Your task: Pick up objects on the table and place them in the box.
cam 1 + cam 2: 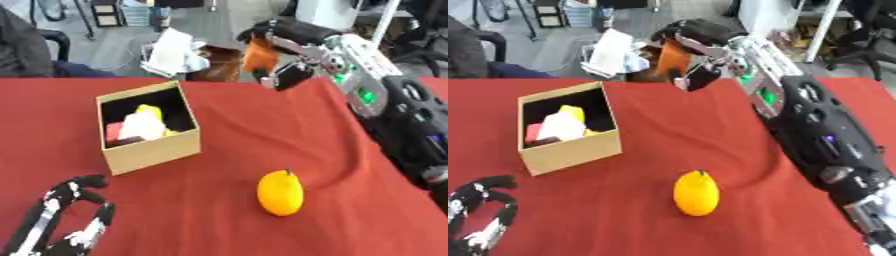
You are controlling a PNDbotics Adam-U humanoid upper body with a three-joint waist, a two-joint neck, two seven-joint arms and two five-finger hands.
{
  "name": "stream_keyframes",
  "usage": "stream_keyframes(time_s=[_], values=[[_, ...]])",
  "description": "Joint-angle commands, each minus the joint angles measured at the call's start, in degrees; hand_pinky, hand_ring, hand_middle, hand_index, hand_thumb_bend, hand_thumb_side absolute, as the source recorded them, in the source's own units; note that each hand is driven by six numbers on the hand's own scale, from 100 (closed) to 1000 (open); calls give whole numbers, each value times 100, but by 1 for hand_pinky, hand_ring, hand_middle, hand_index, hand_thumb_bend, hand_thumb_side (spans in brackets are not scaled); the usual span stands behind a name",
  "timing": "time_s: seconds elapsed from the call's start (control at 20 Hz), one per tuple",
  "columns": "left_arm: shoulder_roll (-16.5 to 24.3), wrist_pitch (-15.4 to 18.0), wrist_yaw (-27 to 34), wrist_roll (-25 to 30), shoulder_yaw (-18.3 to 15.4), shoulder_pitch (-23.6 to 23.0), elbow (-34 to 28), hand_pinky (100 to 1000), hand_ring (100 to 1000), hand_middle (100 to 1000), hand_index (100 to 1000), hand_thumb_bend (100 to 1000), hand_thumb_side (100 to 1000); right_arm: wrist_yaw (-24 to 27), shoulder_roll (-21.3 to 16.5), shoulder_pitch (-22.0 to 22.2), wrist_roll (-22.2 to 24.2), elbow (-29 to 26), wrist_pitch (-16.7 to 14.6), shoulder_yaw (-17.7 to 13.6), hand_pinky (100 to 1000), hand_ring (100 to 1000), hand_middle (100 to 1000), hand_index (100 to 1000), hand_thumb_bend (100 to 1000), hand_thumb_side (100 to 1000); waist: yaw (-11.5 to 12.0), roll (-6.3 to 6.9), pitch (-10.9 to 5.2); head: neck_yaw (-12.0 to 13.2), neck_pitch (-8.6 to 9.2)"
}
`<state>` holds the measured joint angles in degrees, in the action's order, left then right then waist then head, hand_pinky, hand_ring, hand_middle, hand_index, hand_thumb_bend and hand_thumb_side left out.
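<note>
— Since you sat nearest, what was lowest in the picture?

— Closest to the robot was its left hand (pixel 66 217), black with pale patches, resting at the lower left corner over the red cloth-covered table (pixel 219 210); its fingers were curled loosely upward and held nothing; I took it for the idle hand, parked clear of the work.

— And beyond it?

— A smooth yellow-orange fruit with a small dark stem, a lemon or orange by its shape (pixel 280 192), lay alone on the cloth, right of centre; nothing touched it, and it sat well apart from both hands; I judged it the item yet to be collected.

— The container?

— Farther back and to the left stood the open tan cardboard box (pixel 153 152), turned a little askew, its dark inside facing up so things could be dropped in from above; it already held a pale block, something yellow and something reddish (pixel 140 125), packed together; I could not name them more exactly.

— Where was the working arm?

— The right arm, black and silver with green lights, ran from the right edge toward the far side of the table; the right hand (pixel 276 50) hung raised near the far edge, fingers bent around an orange object (pixel 259 55), with a dark blocky part below it that I could not identify; held high, I supposed, so it would clear the box wall on the way over.

— What lay behind all that?

— Past the table was office floor and white clutter; too vague to describe.
</note>
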<state>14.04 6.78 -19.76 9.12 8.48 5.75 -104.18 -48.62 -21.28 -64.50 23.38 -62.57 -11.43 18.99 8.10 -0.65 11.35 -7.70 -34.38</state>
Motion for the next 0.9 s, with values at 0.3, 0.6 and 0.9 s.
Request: stream_keyframes(time_s=[0.3,0.6,0.9], values=[[31,59,134,232,164,155,-104,781,630,692,839,334,628,-1013,1123,-394,-509,1396,-68,-530,801,724,802,945,100,269,372,19,-13,-284,88],[25,69,151,282,183,163,-97,782,631,692,837,333,630,-1478,1395,-334,-709,1702,-167,-587,839,786,883,969,178,641,369,27,-19,-308,73],[20,75,140,285,171,152,-88,781,632,692,836,327,637,-1456,1359,-298,-792,1611,-289,-560,858,826,951,978,191,671,281,31,-38,-276,71]])
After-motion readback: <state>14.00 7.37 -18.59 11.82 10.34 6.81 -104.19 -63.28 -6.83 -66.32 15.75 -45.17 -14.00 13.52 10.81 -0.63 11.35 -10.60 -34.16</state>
